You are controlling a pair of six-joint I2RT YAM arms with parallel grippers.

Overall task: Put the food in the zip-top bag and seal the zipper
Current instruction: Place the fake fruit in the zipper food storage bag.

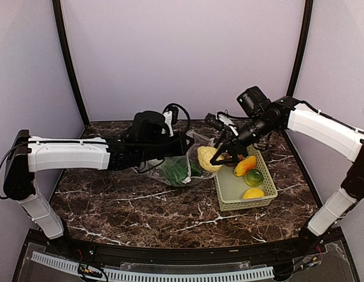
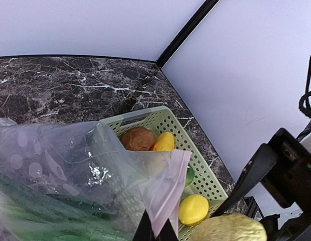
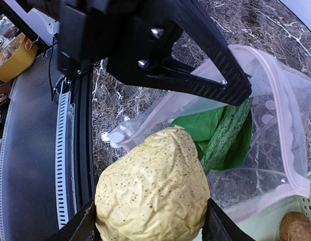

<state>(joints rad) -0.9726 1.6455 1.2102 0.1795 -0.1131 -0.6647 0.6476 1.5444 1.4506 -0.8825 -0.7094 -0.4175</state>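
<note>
We saw the left gripper (image 2: 156, 232) closed on the pinkish mouth edge of the bag (image 1: 176, 173), holding that edge up off the table (image 1: 140, 205). The bag lay around the middle of the table, somewhat toward the far edge, with its mouth turned toward the right edge. A leafy green (image 3: 203, 125) and a long green vegetable (image 3: 225, 133) were inside it. The right gripper (image 3: 150, 223) was clamped on the tan bumpy lump (image 3: 152, 186), one finger on each side, and held it in the air just at the bag's mouth, between the bag and the basket (image 1: 246, 204). The basket stood beside the bag, toward the right edge. In it we counted a lemon (image 1: 253, 192) at the near end, a lime (image 1: 253, 177) behind it, an orange fruit (image 1: 245, 165) further back, and a brown piece (image 2: 137, 139) at the far end.
</note>
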